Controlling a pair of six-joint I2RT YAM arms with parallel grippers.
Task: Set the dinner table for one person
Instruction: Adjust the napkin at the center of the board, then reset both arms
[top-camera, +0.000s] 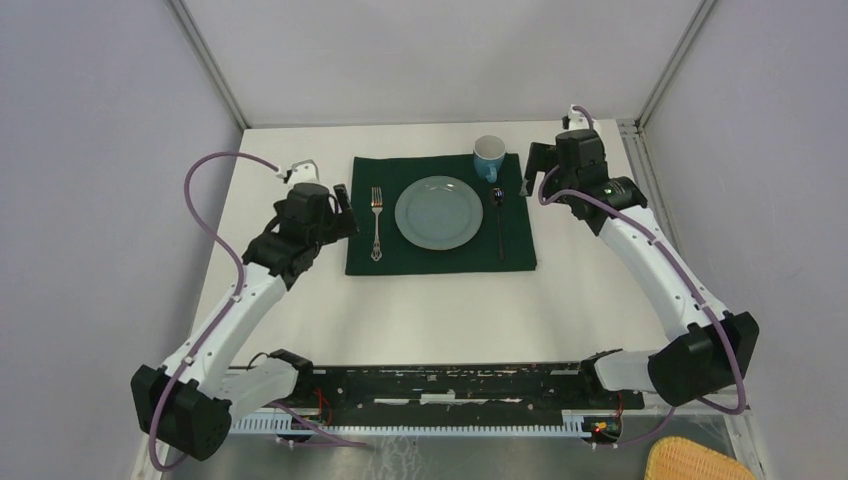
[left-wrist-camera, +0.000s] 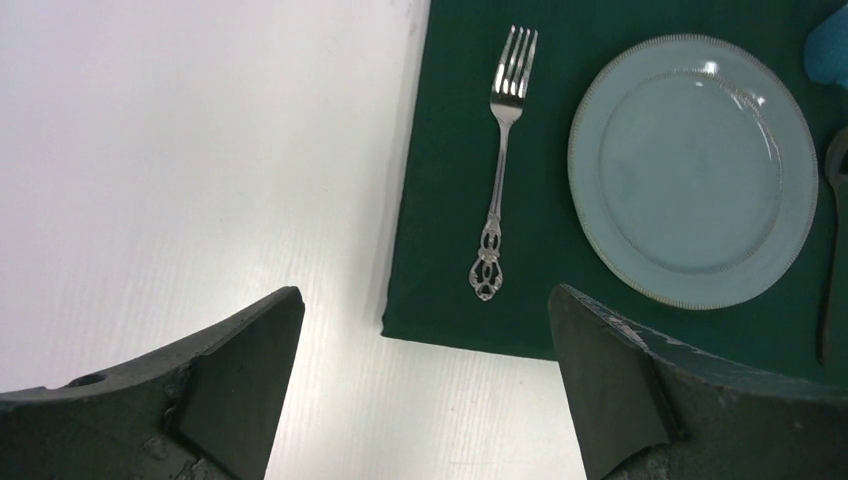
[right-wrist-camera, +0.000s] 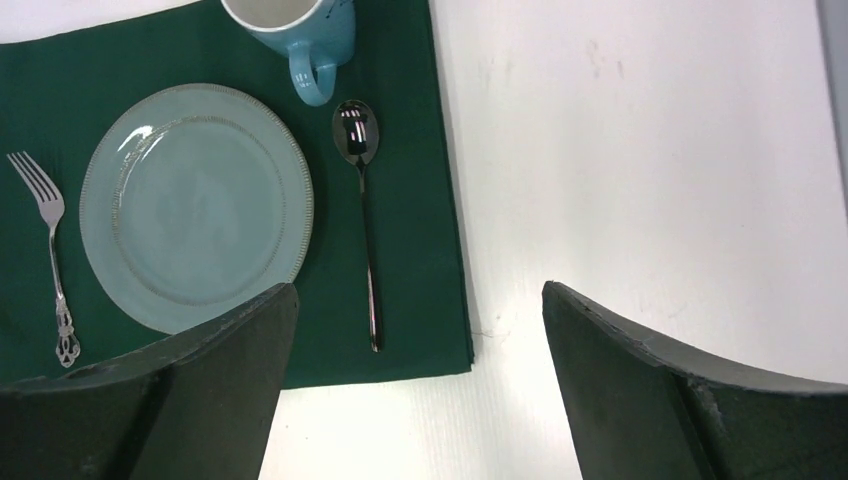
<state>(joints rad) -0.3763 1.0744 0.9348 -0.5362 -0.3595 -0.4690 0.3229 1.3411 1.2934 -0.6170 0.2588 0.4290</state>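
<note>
- The left gripper (left-wrist-camera: 422, 320) and right gripper (right-wrist-camera: 418, 310) both stand wide and empty, flanking the dark green rectangular cloth (top-camera: 440, 262).
- On the cloth lie an ornate silver fork (top-camera: 376, 222), a round pale-blue ceramic plate (top-camera: 438, 212), a slim dark spoon (top-camera: 499, 220) and a blue mug (top-camera: 489, 156). The setting looks complete.
- The large matte white dinner table (top-camera: 440, 320) shows bare surface at both sides of the cloth and nearer the bases, which gives room to withdraw.

fork (top-camera: 376, 223), plate (top-camera: 439, 212), spoon (top-camera: 500, 222) on cloth (top-camera: 440, 261), on dinner table (top-camera: 430, 312)
</note>
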